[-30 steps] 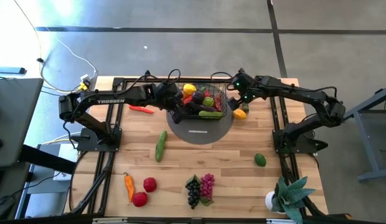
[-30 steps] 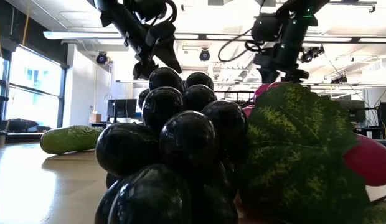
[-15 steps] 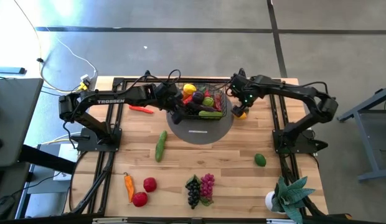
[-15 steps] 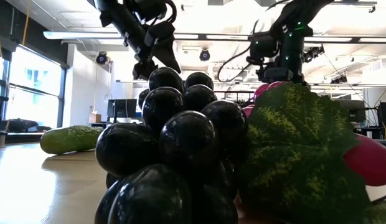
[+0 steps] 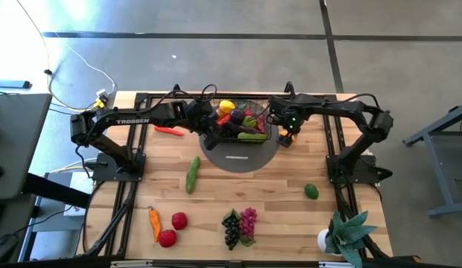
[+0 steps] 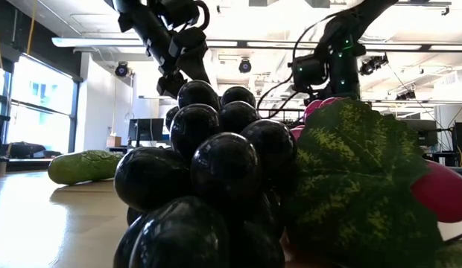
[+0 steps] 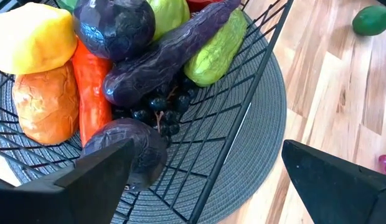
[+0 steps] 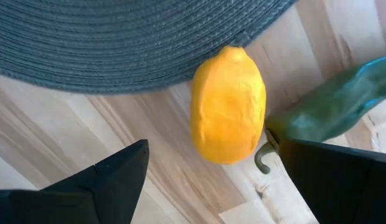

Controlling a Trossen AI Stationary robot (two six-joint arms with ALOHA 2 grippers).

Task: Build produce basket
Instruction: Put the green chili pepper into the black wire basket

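The basket [image 5: 244, 123], sitting on the grey mat [image 5: 238, 155], is being straddled at its left rim by the left gripper [image 5: 211, 134], fingers apart. The right gripper [image 5: 285, 134] is being held spread above 1 lemon [image 8: 228, 104] at the mat's edge.

A yellow lemon [image 8: 228, 106] lies by a grey woven mat [image 8: 118, 37] on pale wood.

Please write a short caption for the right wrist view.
Open right tool above a yellow lemon at the grey mat edge.
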